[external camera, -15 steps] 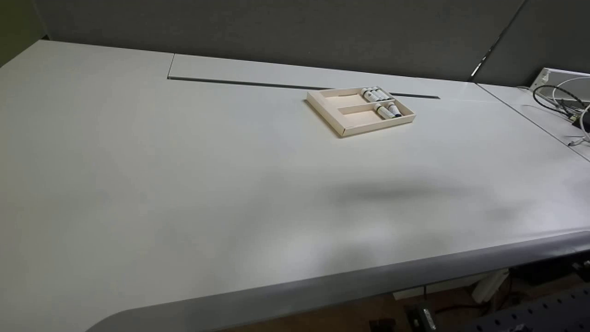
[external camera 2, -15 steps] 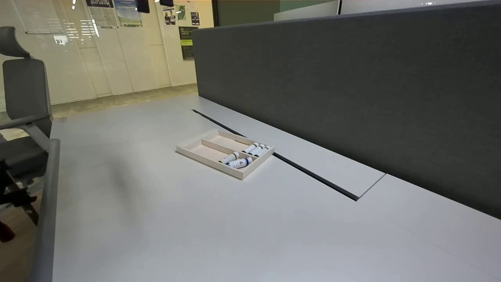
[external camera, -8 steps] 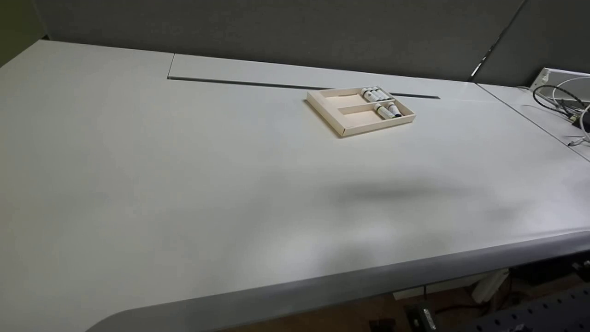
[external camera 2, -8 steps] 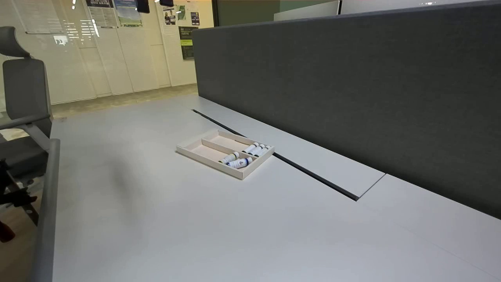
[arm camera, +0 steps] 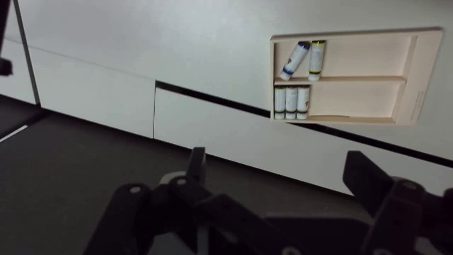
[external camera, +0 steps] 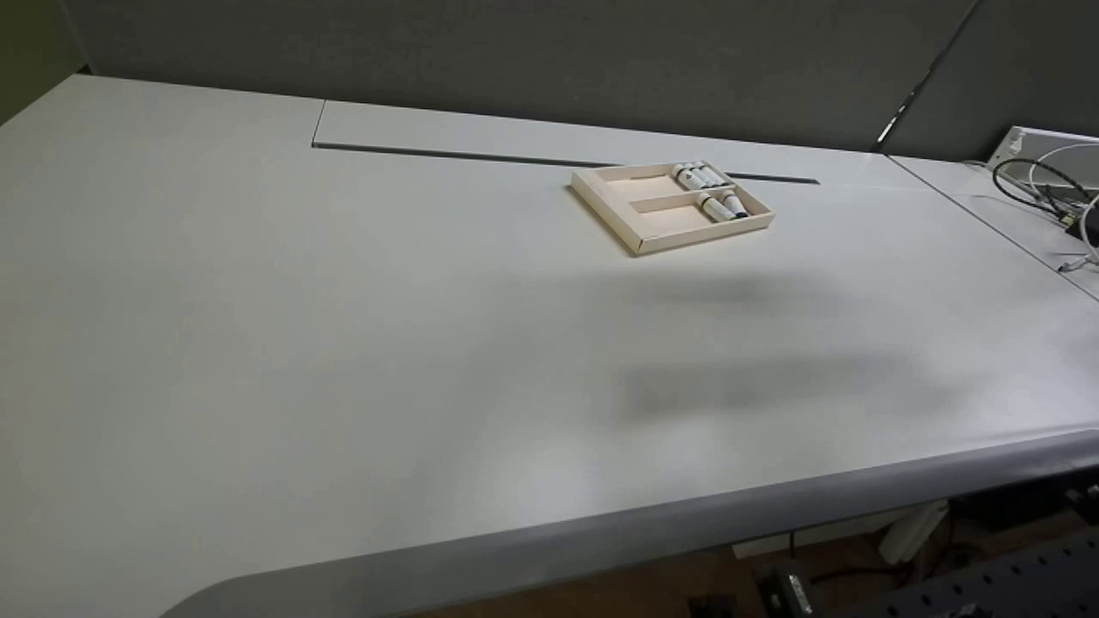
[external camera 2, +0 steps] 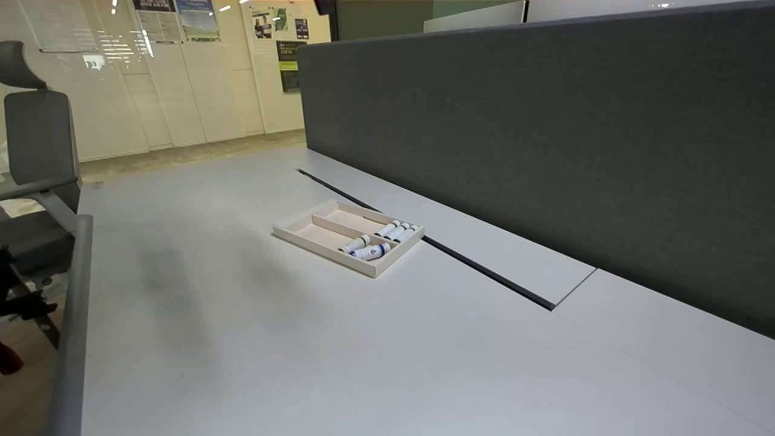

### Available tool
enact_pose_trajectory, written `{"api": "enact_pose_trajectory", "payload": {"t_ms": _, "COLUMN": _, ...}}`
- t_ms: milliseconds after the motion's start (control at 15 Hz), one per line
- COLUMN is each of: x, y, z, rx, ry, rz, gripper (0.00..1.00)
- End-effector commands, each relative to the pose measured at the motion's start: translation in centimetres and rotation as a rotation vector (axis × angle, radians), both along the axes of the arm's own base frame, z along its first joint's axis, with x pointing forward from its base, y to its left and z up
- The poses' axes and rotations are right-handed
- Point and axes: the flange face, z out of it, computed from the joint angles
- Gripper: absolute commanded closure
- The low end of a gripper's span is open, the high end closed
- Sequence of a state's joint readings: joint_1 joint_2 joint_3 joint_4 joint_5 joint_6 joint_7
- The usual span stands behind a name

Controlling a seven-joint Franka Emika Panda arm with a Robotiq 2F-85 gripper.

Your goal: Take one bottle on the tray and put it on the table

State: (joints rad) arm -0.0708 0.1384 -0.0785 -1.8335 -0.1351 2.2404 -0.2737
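While the gripper (arm camera: 277, 156) is showing along the bottom of the wrist view, its 2 fingers (arm camera: 364, 173) are standing wide apart. Through that gap the back edge of the table (arm camera: 219, 46) is running on a slant, and a dark grey partition (arm camera: 70, 163) is rising along it. Well apart from the fingertips, the tray (arm camera: 357, 99) is lying flat on the table, much nearer the back edge than the front edge in both exterior views. 1 of its back corners is covering part of the dark strip (arm camera: 212, 99) that is following the back edge.

Lengthwise, a divider (arm camera: 357, 78) is parting the tray into 2 compartments, and 5 bottles (arm camera: 291, 102) are lying on their sides toward 1 end of it. In the compartment nearer the back edge, 3 of them are resting side by side, just beside the end wall. In the compartment nearer the front edge, a yellow-banded bottle (arm camera: 316, 62) is lying nearly parallel to those 3, and a blue-banded bottle (arm camera: 294, 61) is slanting beside it; the views are leaving unclear whether these 2 are touching.

Farther out, soft shadows (external camera: 730, 287) are lying between the tray and the front edge. Cables (external camera: 1049, 209) are resting in an exterior view by the back edge, right of the tray and beyond a seam (external camera: 987, 223). A grey office chair (external camera 2: 39, 133) is standing in an exterior view by the far left corner, and beyond it posters (external camera 2: 290, 66) are hanging on a pale wall (external camera 2: 97, 115).
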Motion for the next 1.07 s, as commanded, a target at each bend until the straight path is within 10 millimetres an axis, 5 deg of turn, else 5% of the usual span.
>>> {"api": "enact_pose_trajectory", "payload": {"t_ms": 0, "x": 6.1, "y": -1.9, "z": -1.2, "rx": 0.023, "ry": -0.035, "rz": 0.013, "gripper": 0.0}}
{"api": "enact_pose_trajectory", "payload": {"t_ms": 267, "x": 10.3, "y": -2.6, "z": -6.3, "rx": 0.108, "ry": 0.045, "rz": 0.017, "gripper": 0.0}}
{"api": "enact_pose_trajectory", "payload": {"t_ms": 667, "x": 14.3, "y": 0.3, "z": -16.3, "rx": 0.194, "ry": 0.244, "rz": 0.051, "gripper": 0.0}}
{"api": "enact_pose_trajectory", "payload": {"t_ms": 1000, "x": 14.0, "y": 1.0, "z": -18.6, "rx": 0.192, "ry": 0.309, "rz": 0.037, "gripper": 0.0}}
